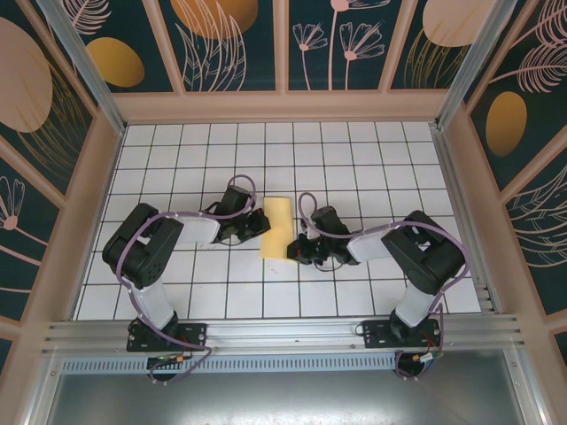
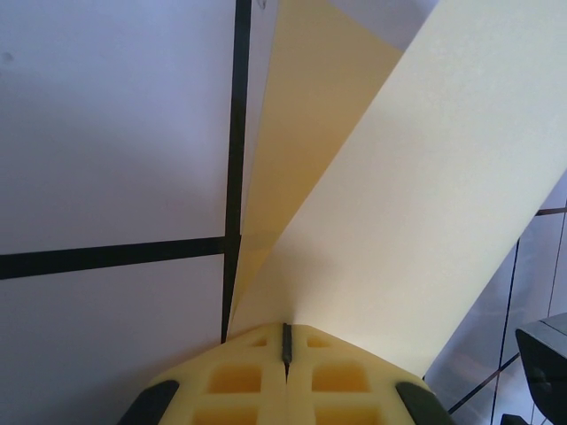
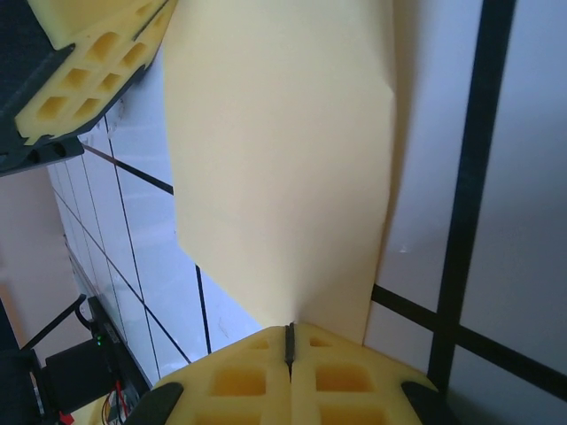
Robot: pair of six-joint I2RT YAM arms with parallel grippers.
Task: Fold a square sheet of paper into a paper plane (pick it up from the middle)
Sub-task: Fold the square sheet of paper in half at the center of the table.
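The square sheet of paper (image 1: 278, 227) is pale yellow-orange and lies doubled over as a narrow strip on the tiled table (image 1: 354, 159), between the two arms. My left gripper (image 1: 258, 226) is shut on its left edge. In the left wrist view the sheet (image 2: 416, 204) rises as a lifted flap straight out of the closed left gripper (image 2: 285, 341), with a lower layer (image 2: 310, 115) on the tiles. My right gripper (image 1: 298, 251) is shut on the sheet's near right corner. There the paper (image 3: 283, 150) fans out from the closed right gripper (image 3: 288, 341). No paper plane is in view.
The left gripper's foam fingers (image 3: 89, 71) show at the upper left of the right wrist view, close to the paper. Patterned walls (image 1: 283, 44) with a raised frame enclose the white grid table. An aluminium rail (image 1: 283, 335) runs along the near edge.
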